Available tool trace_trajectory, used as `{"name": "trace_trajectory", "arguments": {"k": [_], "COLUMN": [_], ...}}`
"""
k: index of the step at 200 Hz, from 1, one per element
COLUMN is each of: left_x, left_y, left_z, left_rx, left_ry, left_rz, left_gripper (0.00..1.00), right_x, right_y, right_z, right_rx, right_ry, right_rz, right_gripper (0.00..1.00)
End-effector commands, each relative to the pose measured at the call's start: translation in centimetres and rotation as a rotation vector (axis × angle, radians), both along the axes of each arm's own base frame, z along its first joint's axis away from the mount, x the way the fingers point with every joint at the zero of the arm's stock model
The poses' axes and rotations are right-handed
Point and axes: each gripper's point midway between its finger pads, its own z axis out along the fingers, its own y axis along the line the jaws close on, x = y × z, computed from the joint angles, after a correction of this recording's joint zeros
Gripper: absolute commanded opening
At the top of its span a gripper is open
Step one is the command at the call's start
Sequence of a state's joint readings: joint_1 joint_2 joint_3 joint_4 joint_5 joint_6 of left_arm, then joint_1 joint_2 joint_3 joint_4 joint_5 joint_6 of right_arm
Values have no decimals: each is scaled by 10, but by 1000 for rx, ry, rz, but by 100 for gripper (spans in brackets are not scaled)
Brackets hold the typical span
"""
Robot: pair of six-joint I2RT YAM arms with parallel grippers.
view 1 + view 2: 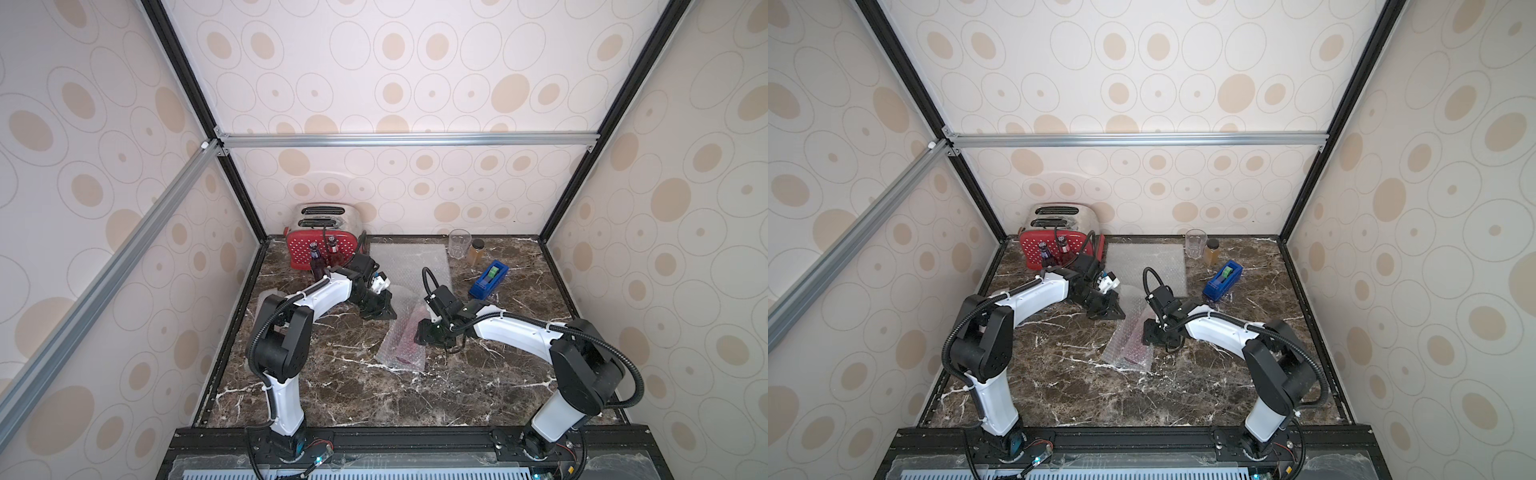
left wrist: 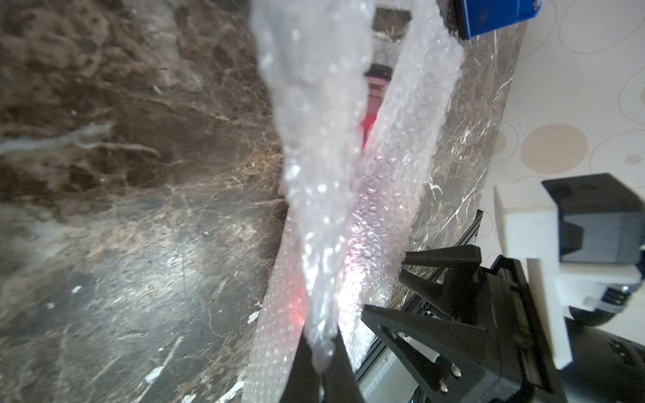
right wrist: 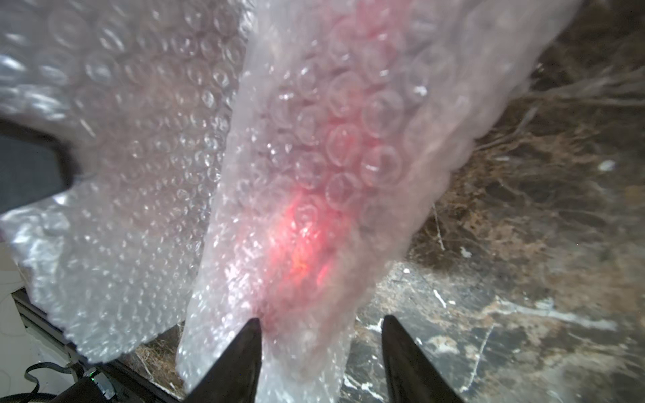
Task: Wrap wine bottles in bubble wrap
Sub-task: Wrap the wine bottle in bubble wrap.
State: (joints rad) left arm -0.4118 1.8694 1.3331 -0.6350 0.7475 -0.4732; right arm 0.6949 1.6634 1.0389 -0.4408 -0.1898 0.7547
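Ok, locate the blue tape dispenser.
In both top views the blue tape dispenser sits toward the back right, just nearer the robot than the amber jar.

surface [image 1: 374,395] looked like glossy brown marble, white-veined. bubble wrap [image 3: 146,146] was translucent plastic, finely bubbled, shiny. toaster [image 1: 349,216] had polished metal top, red dotted front. tape dispenser [image 1: 489,280] was smooth blue plastic. right gripper [image 3: 321,318] was matt black plastic.

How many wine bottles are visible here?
3: a purple bottle and a red bottle stand before the toaster; a wrapped bottle lies in bubble wrap mid-table. Another may be hidden there.
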Motion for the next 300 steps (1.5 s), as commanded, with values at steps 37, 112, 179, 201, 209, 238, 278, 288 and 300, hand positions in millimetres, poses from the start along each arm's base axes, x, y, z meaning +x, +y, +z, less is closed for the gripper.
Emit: {"name": "trace_trajectory", "arguments": {"k": [37,112,179,201,209,238,278,288,300], "left_x": [-11,-5,5,6,6,6,8,9,9], "left_y": [9,11,30,27,26,24,19,17,14], "left_z": [23,22,17,21,24,30,34,36,37], "left_rx": [-10,-8,26,8,-1,-14,-42,-57,-74], "left_ry": [-76,-106,-114,-111,-114,-122,-119,-118,-112], "left_rz": [-16,-4,72,70,68,62,55,54,54], "left_gripper": [0,0,0,0,0,0,0,0,0], "right_x": [9,21,10,3,-1,-11,-18,-17,-15], "right_y": [5,46,43,25,18,-12,-21,-19,-11], "right_z": [-9,1,-21,-32,-36,-42,-39,-37,-35], "right_rx": [-22,27,-119,-232,-270,-400,-426,-417,-377], "right_ry": [27,23,67,91,100,114,120,116,101], "right_rz": [-47,-9,47,59,63,75,121,125,128], "right_gripper": [59,62,63,63,63,62,62,62,59]}}
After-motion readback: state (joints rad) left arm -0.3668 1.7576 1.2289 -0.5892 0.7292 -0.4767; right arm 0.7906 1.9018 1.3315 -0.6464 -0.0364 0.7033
